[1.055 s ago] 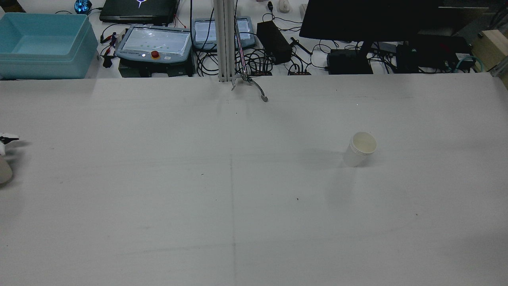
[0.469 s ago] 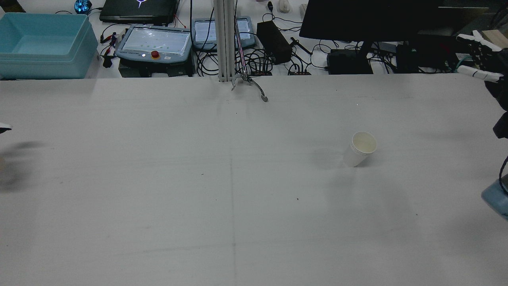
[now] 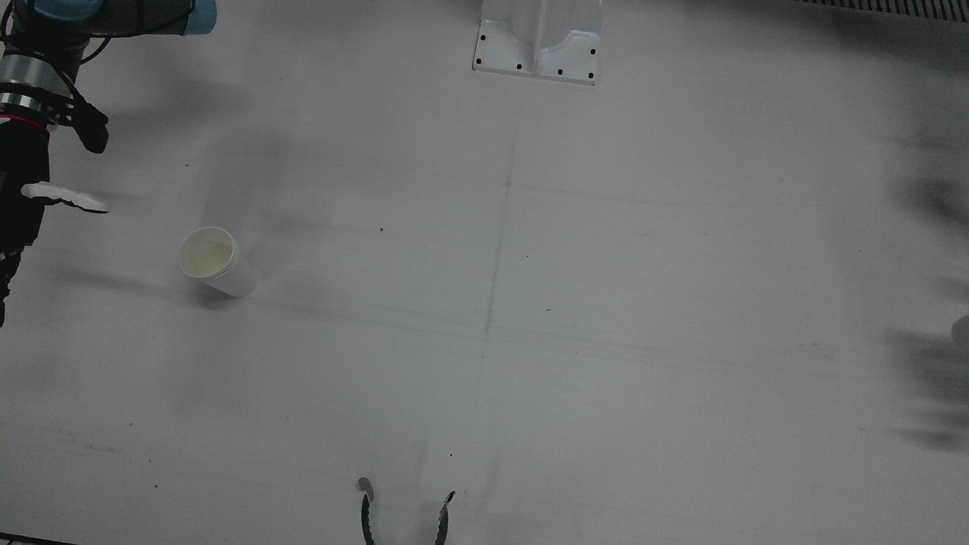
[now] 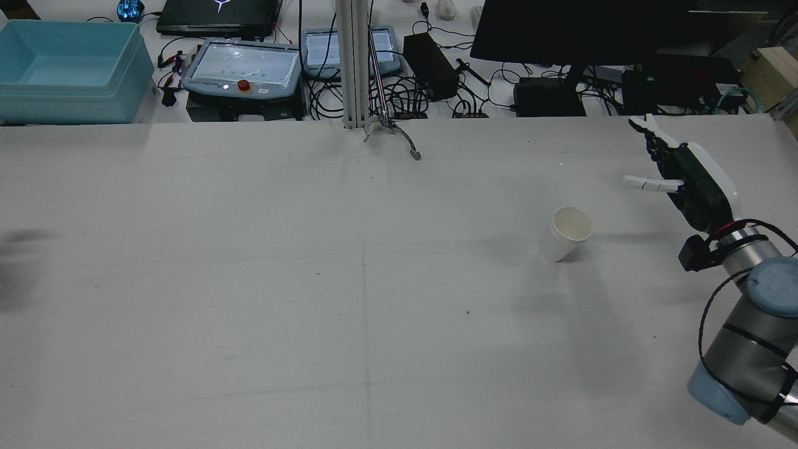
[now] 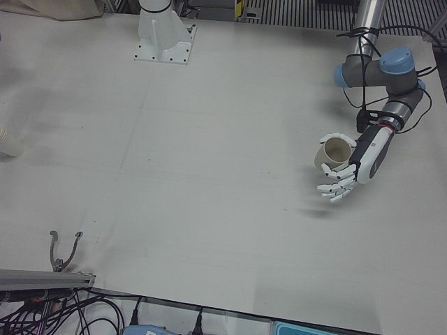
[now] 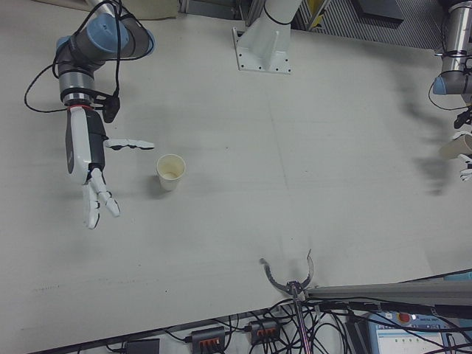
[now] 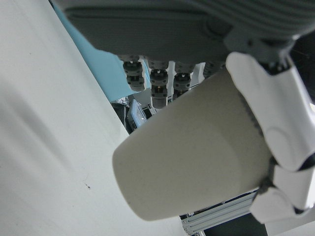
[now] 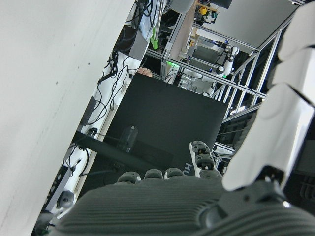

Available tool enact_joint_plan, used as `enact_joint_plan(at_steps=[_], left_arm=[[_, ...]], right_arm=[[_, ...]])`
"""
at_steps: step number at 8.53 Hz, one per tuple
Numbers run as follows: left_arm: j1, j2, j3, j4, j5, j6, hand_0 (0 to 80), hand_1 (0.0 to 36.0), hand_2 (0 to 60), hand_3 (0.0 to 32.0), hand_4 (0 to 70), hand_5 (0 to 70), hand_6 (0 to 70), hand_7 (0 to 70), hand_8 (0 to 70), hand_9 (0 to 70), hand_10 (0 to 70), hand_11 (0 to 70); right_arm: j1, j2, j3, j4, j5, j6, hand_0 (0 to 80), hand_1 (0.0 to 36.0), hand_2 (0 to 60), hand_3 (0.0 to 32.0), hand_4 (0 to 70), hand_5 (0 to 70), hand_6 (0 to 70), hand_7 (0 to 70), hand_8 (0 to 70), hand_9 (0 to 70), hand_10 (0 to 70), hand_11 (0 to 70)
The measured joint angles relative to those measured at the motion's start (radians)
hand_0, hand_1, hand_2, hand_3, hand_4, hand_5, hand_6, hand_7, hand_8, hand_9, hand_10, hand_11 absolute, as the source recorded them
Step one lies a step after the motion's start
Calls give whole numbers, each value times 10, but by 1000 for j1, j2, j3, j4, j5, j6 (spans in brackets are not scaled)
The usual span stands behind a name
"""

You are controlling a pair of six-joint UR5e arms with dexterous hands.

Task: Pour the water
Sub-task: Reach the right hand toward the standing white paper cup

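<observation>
A white paper cup (image 4: 566,234) stands upright on the table, also in the front view (image 3: 212,261) and the right-front view (image 6: 170,171). My right hand (image 4: 686,181) is open with fingers spread, just right of this cup in the rear view and apart from it; it also shows in the right-front view (image 6: 88,158). My left hand (image 5: 349,171) is shut on a second paper cup (image 5: 337,152) and holds it above the table. The left hand view shows that cup (image 7: 197,152) gripped and tilted. The left hand is outside the rear view.
A blue bin (image 4: 62,68), teach pendants (image 4: 243,68), a monitor and cables line the far edge. A metal clip (image 4: 393,134) lies by the post (image 4: 353,62). An arm pedestal (image 3: 539,38) stands at mid table edge.
My right arm has come in from the rear view's right edge and its open hand now sits near the standing cup. My left hand has left the rear view's left edge.
</observation>
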Motion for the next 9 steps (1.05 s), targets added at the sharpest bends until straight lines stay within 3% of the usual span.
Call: enact_joint_plan(at_steps=[2, 4, 5, 7, 9], left_arm=[[-1, 15, -2, -6, 0, -5, 466, 211, 600, 0, 700, 650, 197, 251, 167, 177, 89, 130], [-2, 28, 1, -13, 0, -7, 466, 211, 600, 0, 700, 646, 195, 249, 166, 176, 89, 129], [-2, 30, 3, -14, 0, -9, 466, 212, 600, 0, 700, 647, 195, 250, 166, 177, 89, 130], [-1, 30, 8, -14, 0, -14, 467, 212, 600, 0, 700, 642, 194, 248, 166, 177, 90, 130], [-1, 30, 10, -13, 0, -16, 466, 210, 600, 0, 700, 639, 194, 247, 166, 177, 89, 130]], right_arm=[[-190, -5, -5, 73, 224, 21, 459, 143, 138, 0, 0, 59, 0, 0, 0, 0, 0, 0], [-282, -5, -67, 114, 338, 55, 435, 130, 131, 0, 0, 28, 0, 0, 0, 0, 0, 0], [-320, 11, -132, 148, 393, 93, 450, 141, 152, 0, 0, 47, 0, 0, 0, 0, 0, 0], [-363, 48, -209, 178, 444, 142, 464, 156, 160, 0, 0, 63, 0, 0, 0, 0, 0, 0], [-380, 69, -219, 178, 451, 151, 477, 173, 162, 0, 6, 79, 0, 0, 0, 0, 0, 0]])
